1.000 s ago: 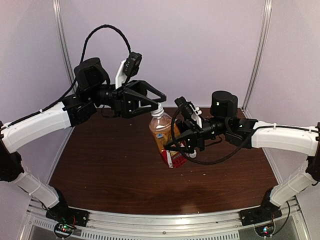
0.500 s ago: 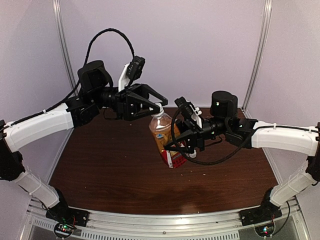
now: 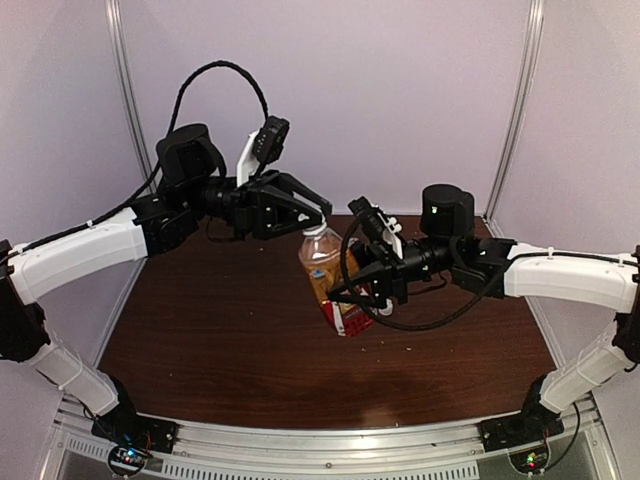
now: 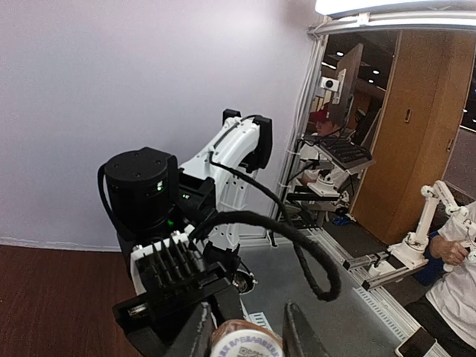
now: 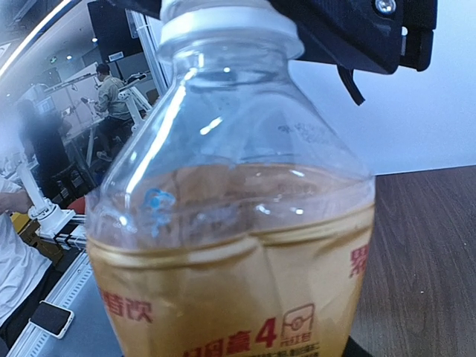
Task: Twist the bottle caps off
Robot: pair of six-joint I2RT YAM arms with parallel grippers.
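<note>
The amber bottle (image 3: 322,270) with a red and white label hangs tilted above the table, gripped around its lower body by my right gripper (image 3: 348,298). Its white cap (image 3: 317,215) sits between the fingers of my left gripper (image 3: 316,212), which comes in from the left and closes on it. In the left wrist view the cap (image 4: 245,343) is seen end-on, flanked closely by both fingers (image 4: 199,335). In the right wrist view the bottle (image 5: 230,245) fills the frame, its cap (image 5: 223,22) at the top; my own fingers are hidden there.
The dark wooden table (image 3: 220,330) lies below the bottle. The cage posts (image 3: 125,90) and pale back wall stand behind. The right arm's black cable loop (image 3: 400,320) hangs under its wrist near the bottle.
My left gripper's jaws have narrowed from wide open to close around the cap and shifted slightly down. The right gripper and bottle have barely moved.
</note>
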